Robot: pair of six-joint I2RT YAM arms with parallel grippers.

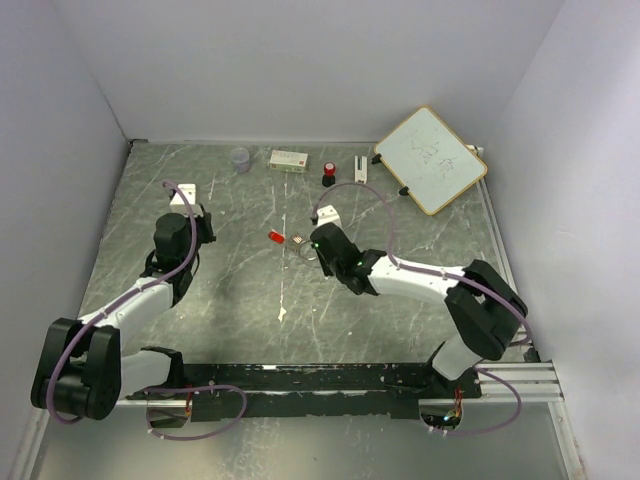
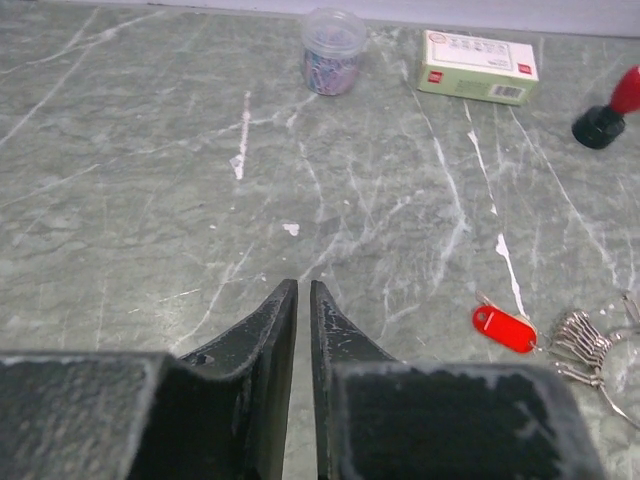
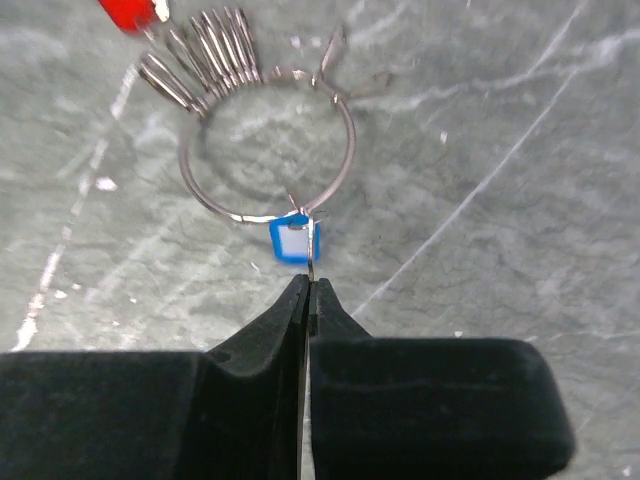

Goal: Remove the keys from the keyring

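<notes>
The thin silver keyring lies flat on the grey marble table, with several small silver pieces fanned along its far side. The blue-headed key sits at the ring's near edge. My right gripper is shut on a thin silver strip running from that key's head. The red-headed key shows at the top left corner, and it lies just left of the ring in the top view. My left gripper hovers well to the left of the red key, its jaws almost together and holding nothing.
Along the back of the table stand a clear cup of clips, a white-green box, a black object with a red top and a small white piece. A whiteboard leans at the back right.
</notes>
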